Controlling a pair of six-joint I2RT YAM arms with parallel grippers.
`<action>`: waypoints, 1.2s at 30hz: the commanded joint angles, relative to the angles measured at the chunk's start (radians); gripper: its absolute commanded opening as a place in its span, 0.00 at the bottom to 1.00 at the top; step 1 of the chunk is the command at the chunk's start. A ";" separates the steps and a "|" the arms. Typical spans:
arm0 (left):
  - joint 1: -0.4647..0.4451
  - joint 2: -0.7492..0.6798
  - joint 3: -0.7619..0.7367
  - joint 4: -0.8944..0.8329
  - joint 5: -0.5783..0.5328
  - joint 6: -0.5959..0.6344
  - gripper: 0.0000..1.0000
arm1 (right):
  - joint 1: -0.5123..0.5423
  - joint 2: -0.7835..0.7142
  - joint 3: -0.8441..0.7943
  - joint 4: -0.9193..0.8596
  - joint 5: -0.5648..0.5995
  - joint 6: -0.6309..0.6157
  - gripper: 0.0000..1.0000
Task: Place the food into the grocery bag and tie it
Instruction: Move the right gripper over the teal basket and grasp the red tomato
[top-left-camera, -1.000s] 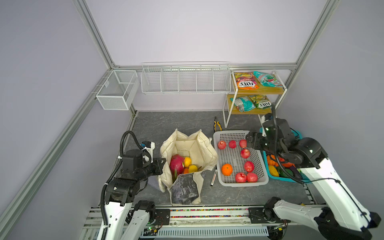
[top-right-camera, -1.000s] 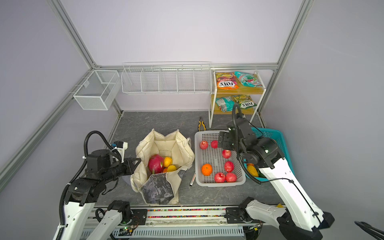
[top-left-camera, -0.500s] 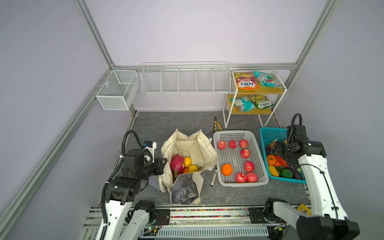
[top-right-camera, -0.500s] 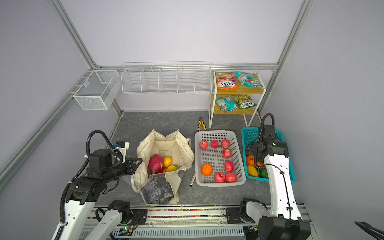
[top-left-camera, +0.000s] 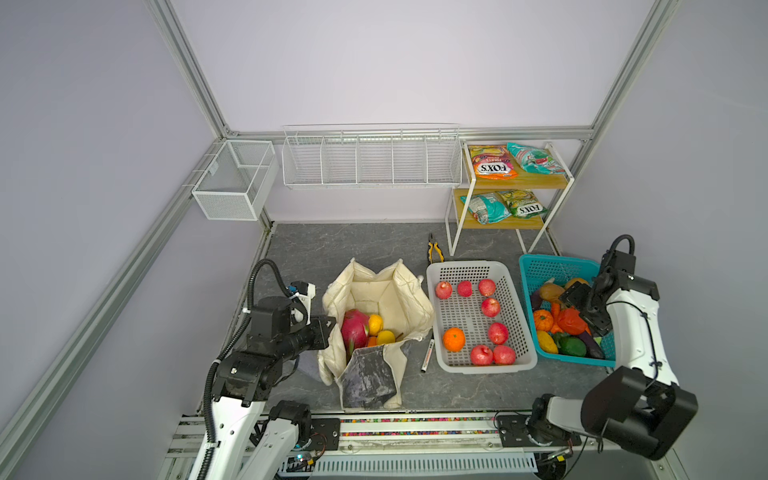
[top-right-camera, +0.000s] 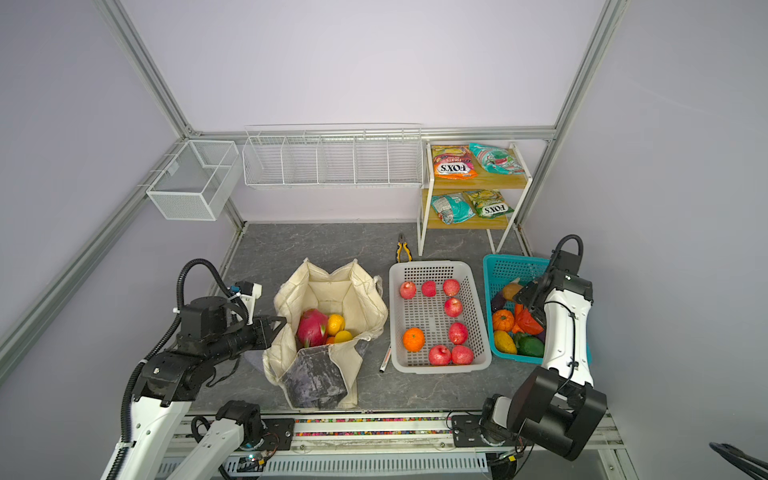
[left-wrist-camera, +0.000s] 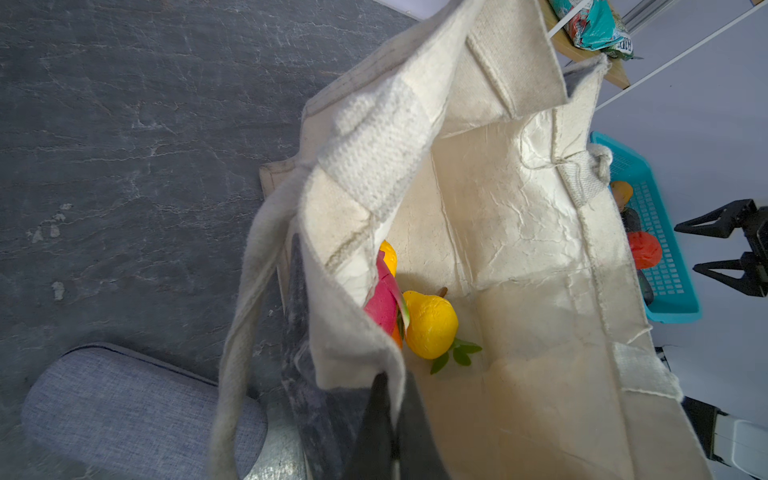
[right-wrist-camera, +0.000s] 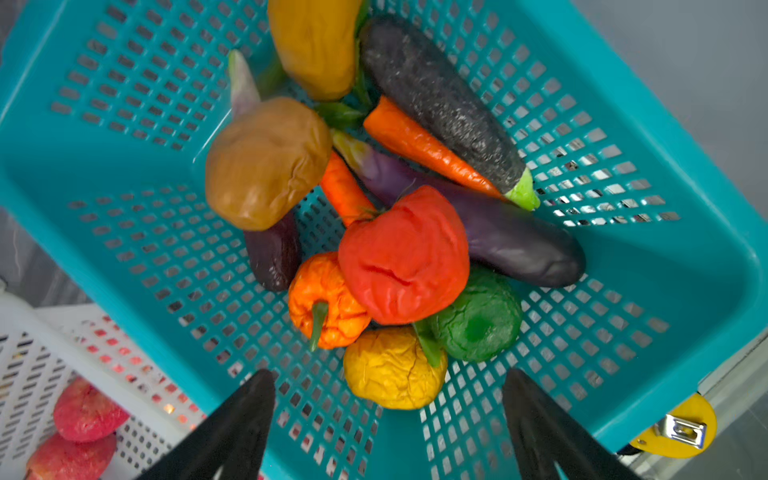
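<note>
left tool (top-left-camera: 330, 323) clenched on left rim of grocery bag (top-left-camera: 411, 299); bag mid-worktop, mouth open; right tool (right-wrist-camera: 388, 376) released over teal basket (right-wrist-camera: 104, 166), far right; red-orange crinkled fruit (right-wrist-camera: 403, 257) straight ahead of it, roundish; right arm nearer

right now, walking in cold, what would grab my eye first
The cream tote bag left of centre, gaping open with a magenta dragon fruit inside and the left claw pinching its rim. Then the teal basket at the right, heaped with bright toy vegetables, the right claw open above it.
</note>
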 joint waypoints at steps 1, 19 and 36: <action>-0.012 0.007 -0.010 -0.019 0.000 0.008 0.00 | -0.026 0.035 -0.023 0.076 -0.025 0.026 0.88; -0.016 0.003 -0.012 -0.016 -0.004 0.007 0.00 | -0.069 0.186 -0.057 0.164 -0.067 0.059 0.89; -0.016 -0.004 -0.013 -0.013 0.009 0.010 0.00 | -0.071 0.269 -0.072 0.176 -0.079 0.064 0.93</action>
